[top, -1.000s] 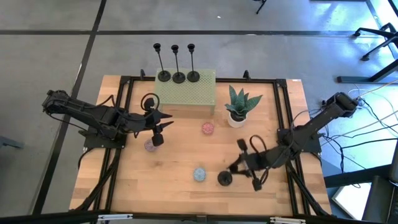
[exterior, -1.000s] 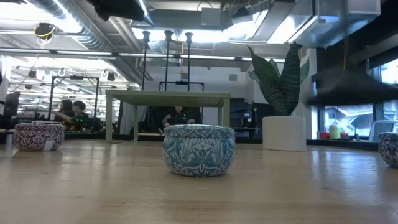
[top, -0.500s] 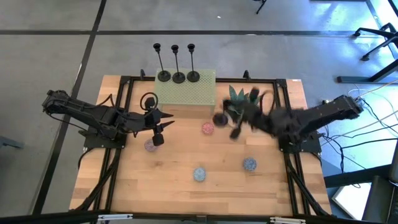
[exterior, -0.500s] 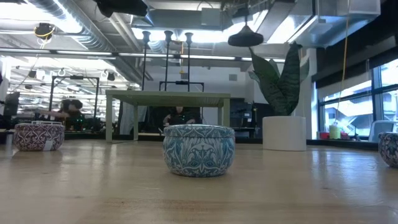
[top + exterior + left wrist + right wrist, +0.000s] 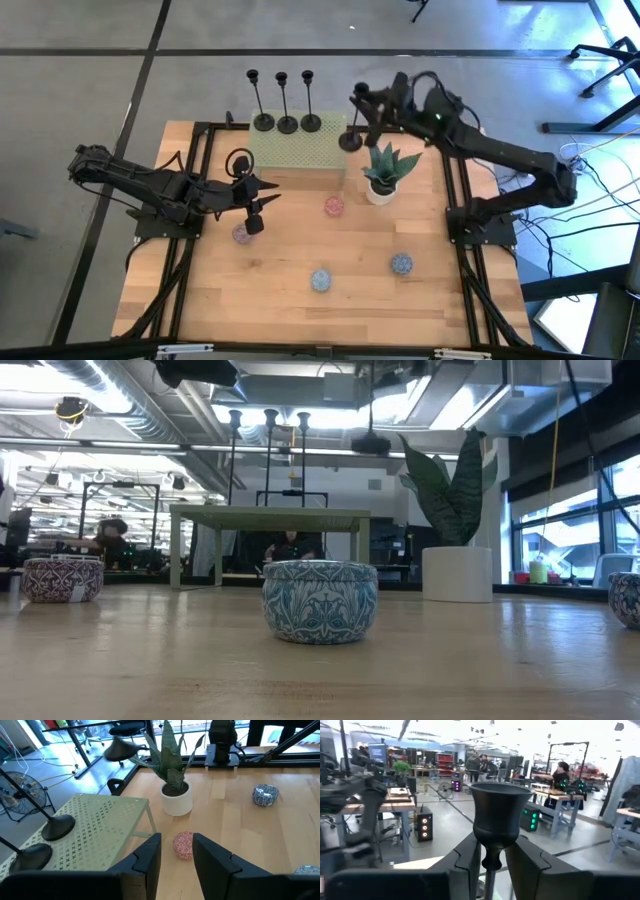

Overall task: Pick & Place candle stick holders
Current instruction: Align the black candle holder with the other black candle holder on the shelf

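Observation:
Three black candle stick holders (image 5: pixel 287 123) stand by their round bases on the green perforated stand (image 5: pixel 300 155) at the table's far edge; they also show in the low view (image 5: pixel 270 420). My right gripper (image 5: pixel 362 100) is shut on the fourth holder (image 5: pixel 350 140) above the stand's right end. Its cup (image 5: pixel 501 812) fills the right wrist view, and its base (image 5: pixel 371 445) hangs high in the low view. My left gripper (image 5: pixel 258 203) waits open at the left, over the table near the stand's front. My right gripper pinches the fourth holder's thin stem just below the cup (image 5: pixel 491 865) between its two fingers (image 5: pixel 469 860). The fingers come about level from the table's right side and lie across the stem. The holder hangs upright, its base (image 5: pixel 350 141) lifted clear above the stand.
A potted green plant (image 5: pixel 383 170) stands just right of the stand, close under my right arm. A pink tin (image 5: pixel 333 206), a purple tin (image 5: pixel 241 234) and two blue tins (image 5: pixel 320 280) (image 5: pixel 401 264) sit on the wooden table (image 5: pixel 440 300).
My right gripper has carried the fourth holder from the table's near right part up and toward the far edge, past the plant, to above the stand's right end. The holder is lifted clear and now hangs upright.

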Motion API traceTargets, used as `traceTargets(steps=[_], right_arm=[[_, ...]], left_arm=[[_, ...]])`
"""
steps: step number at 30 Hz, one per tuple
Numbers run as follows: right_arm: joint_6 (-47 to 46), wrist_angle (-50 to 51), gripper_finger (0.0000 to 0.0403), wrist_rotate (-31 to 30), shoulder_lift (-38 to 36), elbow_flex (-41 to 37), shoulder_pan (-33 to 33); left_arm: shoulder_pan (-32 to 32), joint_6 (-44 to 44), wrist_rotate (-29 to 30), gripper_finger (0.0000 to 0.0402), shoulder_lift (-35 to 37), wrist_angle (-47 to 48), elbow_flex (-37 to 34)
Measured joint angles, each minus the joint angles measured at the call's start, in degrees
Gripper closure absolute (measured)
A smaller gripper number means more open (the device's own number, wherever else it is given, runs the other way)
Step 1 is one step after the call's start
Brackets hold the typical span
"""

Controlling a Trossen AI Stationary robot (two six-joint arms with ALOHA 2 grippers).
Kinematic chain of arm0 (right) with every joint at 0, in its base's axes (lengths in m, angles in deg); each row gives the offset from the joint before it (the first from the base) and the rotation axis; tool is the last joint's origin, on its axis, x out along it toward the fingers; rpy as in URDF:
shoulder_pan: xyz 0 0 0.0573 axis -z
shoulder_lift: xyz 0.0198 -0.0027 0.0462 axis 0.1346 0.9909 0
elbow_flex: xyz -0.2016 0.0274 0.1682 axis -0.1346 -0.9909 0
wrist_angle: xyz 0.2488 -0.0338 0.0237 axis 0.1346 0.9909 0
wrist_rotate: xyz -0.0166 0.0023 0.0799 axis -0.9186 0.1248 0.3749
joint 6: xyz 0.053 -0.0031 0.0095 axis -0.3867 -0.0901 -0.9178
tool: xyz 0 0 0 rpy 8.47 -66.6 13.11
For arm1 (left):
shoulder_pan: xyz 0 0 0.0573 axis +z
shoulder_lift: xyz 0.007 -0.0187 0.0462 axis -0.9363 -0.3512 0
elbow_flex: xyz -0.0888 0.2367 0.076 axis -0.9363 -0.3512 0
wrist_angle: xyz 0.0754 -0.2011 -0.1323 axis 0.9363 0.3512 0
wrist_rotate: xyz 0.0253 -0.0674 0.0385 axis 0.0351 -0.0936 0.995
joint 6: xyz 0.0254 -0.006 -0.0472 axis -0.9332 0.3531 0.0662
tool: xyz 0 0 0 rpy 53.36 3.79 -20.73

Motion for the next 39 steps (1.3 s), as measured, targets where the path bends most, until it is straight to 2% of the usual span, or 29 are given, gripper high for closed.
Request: traceTargets(steps=[4,7,13,23,39], right_arm=[[-1.5,-4.3,0.0314,6.8,4.8,0.0,5.5],[-1.9,-8.8,0.0314,9.5,8.9,0.0,7.8],[-1.9,-14.7,0.0314,9.6,14.4,0.0,10.3],[-1.9,-18.2,0.0314,9.6,19.9,0.0,12.1],[-1.6,-18.8,0.0313,7.8,20.8,0.0,12.6]], left_arm=[[0.0,-1.4,0.1,0.0295,0.0,0.0,0.0],[0.0,-1.9,0.3,0.0295,0.0,0.0,0.0],[0.0,-1.9,0.3,0.0295,0.0,0.0,0.0],[0.0,-1.5,0.3,0.0295,0.0,0.0,0.0],[0.0,-1.3,0.3,0.0295,0.0,0.1,0.0]])
